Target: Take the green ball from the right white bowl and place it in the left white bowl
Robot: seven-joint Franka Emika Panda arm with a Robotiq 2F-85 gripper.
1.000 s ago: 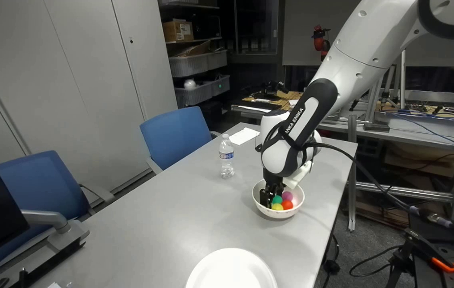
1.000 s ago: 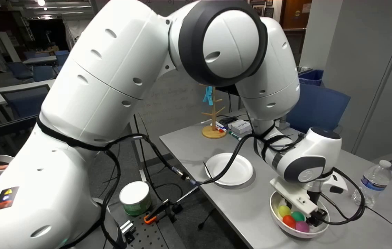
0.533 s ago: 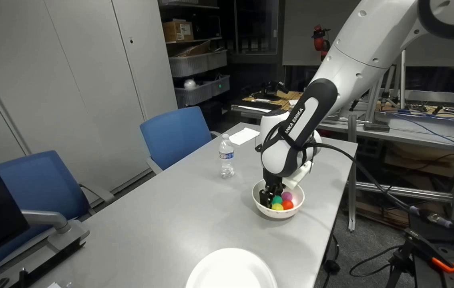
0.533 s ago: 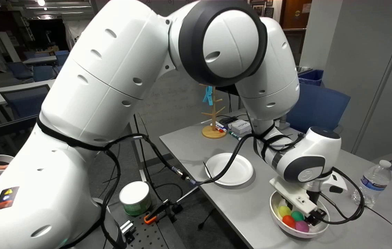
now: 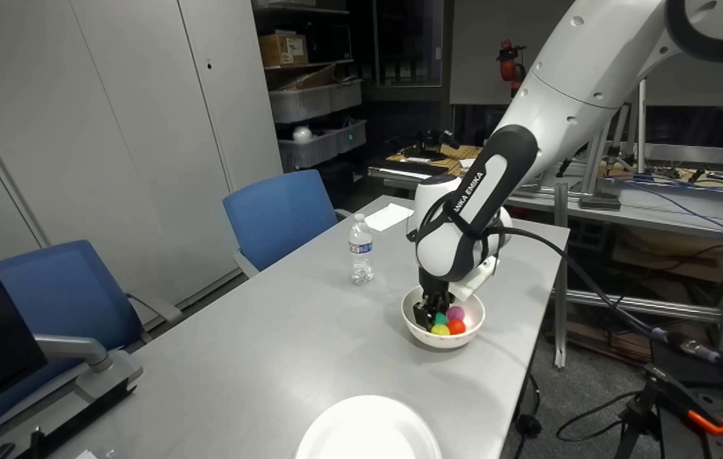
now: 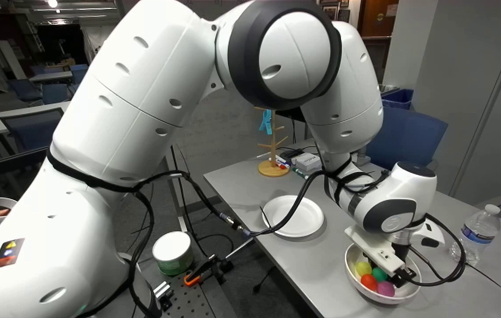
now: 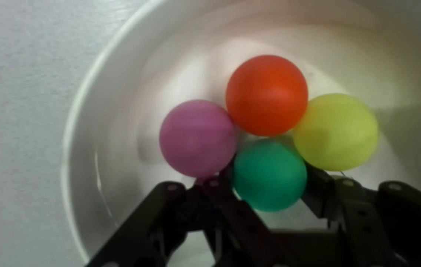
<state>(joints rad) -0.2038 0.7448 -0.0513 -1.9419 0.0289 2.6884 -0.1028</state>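
The green ball (image 7: 270,181) sits low in the deep right white bowl (image 5: 441,342), with red, yellow and purple balls crowded against it. Reaching down into that bowl, my gripper (image 7: 272,177) has a black finger (image 7: 316,189) on each side of the green ball and is shut on it. In an exterior view the green ball (image 6: 379,274) shows partly beside the gripper. The wide, shallow left white bowl (image 6: 297,216) stands on the same table with nothing in it, and is cut by the lower frame edge in an exterior view (image 5: 368,433).
A red ball (image 7: 267,95), a yellow ball (image 7: 335,131) and a purple ball (image 7: 198,138) share the deep bowl. A water bottle (image 5: 360,250) stands near the bowl. A wooden stand (image 6: 273,168) and a small white box (image 6: 307,161) are beyond the shallow bowl.
My gripper's fingers have come together on the green ball. The balls in the deep bowl have shifted slightly; the arm has stayed in place.
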